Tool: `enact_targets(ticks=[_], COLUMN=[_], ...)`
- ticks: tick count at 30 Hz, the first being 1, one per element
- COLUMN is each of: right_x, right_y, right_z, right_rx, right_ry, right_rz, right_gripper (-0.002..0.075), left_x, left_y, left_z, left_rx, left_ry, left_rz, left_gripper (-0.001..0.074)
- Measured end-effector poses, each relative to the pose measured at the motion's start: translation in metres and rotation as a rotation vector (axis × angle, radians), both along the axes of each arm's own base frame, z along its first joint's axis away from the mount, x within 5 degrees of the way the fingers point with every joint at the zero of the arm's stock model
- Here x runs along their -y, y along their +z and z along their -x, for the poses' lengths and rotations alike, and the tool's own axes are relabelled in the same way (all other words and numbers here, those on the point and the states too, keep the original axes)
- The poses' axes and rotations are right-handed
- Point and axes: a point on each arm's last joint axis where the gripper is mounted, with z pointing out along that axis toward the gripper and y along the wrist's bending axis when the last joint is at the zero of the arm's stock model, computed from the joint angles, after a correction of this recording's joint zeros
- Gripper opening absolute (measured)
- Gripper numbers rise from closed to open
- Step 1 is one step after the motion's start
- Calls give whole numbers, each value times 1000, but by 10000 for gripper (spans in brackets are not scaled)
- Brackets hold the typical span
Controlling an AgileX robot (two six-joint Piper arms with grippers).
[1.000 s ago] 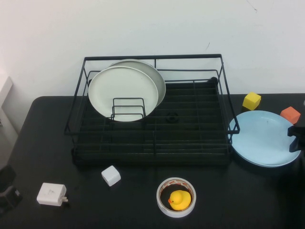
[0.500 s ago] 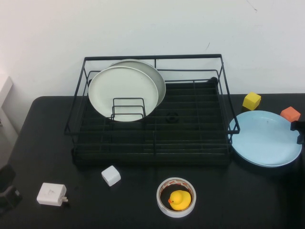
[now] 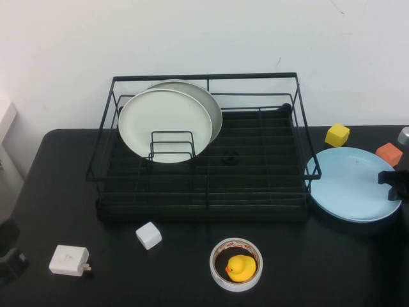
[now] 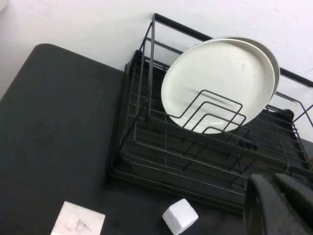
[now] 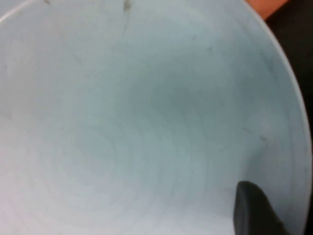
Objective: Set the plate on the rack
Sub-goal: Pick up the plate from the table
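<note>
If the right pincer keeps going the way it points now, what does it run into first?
Most likely the blue plate: the right pincer sits at its right rim, aimed across it, and the right wrist view is filled by plate. Beyond lies the rack. The left pincer is parked, front left.

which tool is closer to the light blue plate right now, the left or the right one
Right. The right tool is at the right rim of the light blue plate, a finger over its surface. The left tool sits at the table's near-left corner, across the table from it.
</note>
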Motion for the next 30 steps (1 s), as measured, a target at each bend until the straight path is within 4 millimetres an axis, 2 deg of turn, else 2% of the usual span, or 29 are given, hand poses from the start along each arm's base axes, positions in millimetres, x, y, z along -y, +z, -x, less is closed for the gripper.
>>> enact_targets(ticks=[5, 10, 16, 19, 25, 30], right_x=[-1, 2, 19, 35, 65, 64], right_y=[0, 6, 37, 60, 126, 194], right_z=[-1, -2, 0, 4, 20, 42], right_rx=[7, 21, 68, 106, 229, 383], right_ry=[-11, -31, -45, -51, -76, -26], right_rz=[-4, -12, -11, 12, 77, 159], right_gripper=[50, 27, 11, 11, 11, 11], left_x=[0, 0, 1, 1, 1, 7], left_y=[0, -1, -2, -2, -2, -8], left_z=[0, 0, 1, 1, 1, 5], left_rx=[0, -14, -20, -19, -34, -149], left_ry=[0, -5, -7, -7, 0, -7], left_rz=[0, -1, -2, -2, 35, 218], left_gripper=[-3, -3, -3, -3, -3, -2])
